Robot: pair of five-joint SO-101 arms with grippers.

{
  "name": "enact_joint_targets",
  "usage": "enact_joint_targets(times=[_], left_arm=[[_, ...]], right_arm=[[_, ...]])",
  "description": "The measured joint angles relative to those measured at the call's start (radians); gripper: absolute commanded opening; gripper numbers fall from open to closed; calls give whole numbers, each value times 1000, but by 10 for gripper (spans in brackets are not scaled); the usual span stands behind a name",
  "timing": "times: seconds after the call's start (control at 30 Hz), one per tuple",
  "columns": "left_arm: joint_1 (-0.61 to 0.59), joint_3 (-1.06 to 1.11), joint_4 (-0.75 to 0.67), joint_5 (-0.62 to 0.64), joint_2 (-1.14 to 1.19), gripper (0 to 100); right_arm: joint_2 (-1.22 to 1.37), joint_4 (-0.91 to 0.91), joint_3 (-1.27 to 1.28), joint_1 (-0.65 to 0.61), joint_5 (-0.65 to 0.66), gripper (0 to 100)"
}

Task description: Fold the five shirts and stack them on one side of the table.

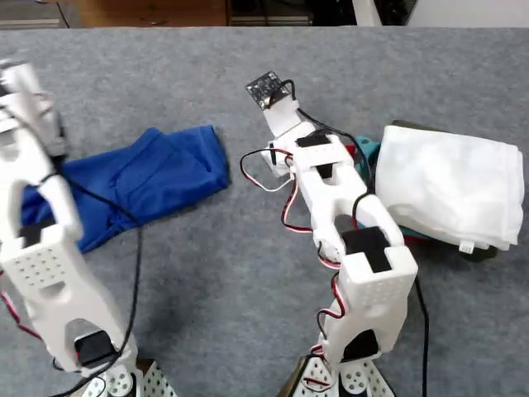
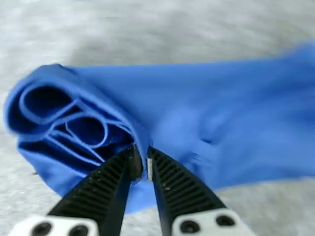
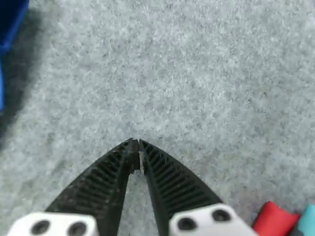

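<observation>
Blue shirt [image 1: 140,186] lies bunched near the left edge of the table [image 1: 248,281], gripped by the left pincer [image 2: 142,164].
The left pincer's jaws are clenched on a layered fold at the garment's rolled end, and the rest of the cloth spreads across the grey felt. The right pincer [image 3: 137,152] is clenched on nothing, tips together over bare felt toward mid-table. By the right edge a folded white shirt [image 1: 450,186] tops a stack, with a teal shirt [image 1: 369,152] and a red shirt [image 1: 350,151] peeking out beneath it.

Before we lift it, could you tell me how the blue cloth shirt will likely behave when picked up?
The crumpled blue cloth shirt would probably hang floppy, since its loose rolled folds look soft. Pinched at one edge by the left hand, those folds may fall open.
</observation>
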Motion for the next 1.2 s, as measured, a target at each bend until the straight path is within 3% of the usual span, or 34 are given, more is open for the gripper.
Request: enact_joint_targets(times=[0.37, 0.57, 0.87, 1.07, 1.2], left_arm=[[411, 37, 0, 160, -91, 18], [566, -17, 0, 210, -61, 18], [589, -209, -5, 262, 187, 30], [586, -315, 0, 301, 209, 229], [520, -327, 0, 370, 173, 164]], right_arm=[[0, -2, 0, 60, -43, 5], [0, -2, -3, 81, -78, 5], [0, -2, -3, 80, -78, 5], [0, -2, -3, 80, -78, 5], [0, -2, -3, 80, -78, 5]])
